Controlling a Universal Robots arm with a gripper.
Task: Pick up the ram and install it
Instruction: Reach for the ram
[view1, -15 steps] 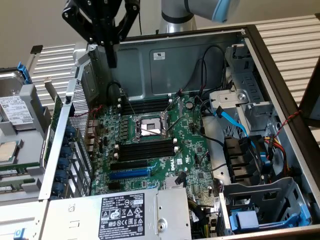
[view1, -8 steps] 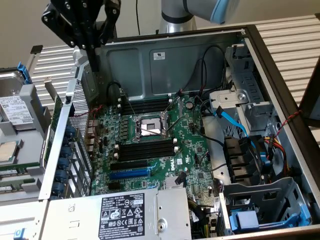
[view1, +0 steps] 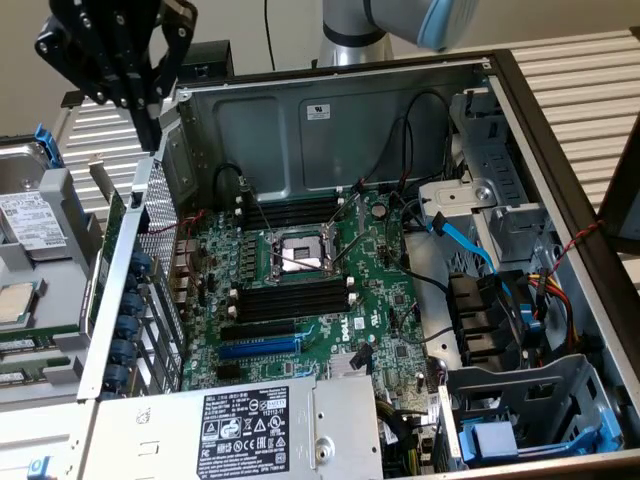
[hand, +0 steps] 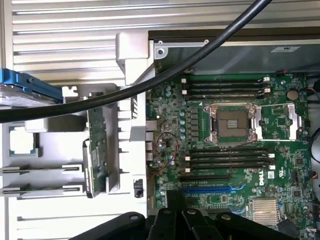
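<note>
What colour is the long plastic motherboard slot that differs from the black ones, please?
Blue; the long plastic slot shows best in the exterior view.

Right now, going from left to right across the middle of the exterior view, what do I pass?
hard drive → ram → CPU socket → blue cable

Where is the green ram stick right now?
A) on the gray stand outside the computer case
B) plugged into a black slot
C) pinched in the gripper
A: the ram rests on the gray stand beside the case, apart from the black slots.
</note>
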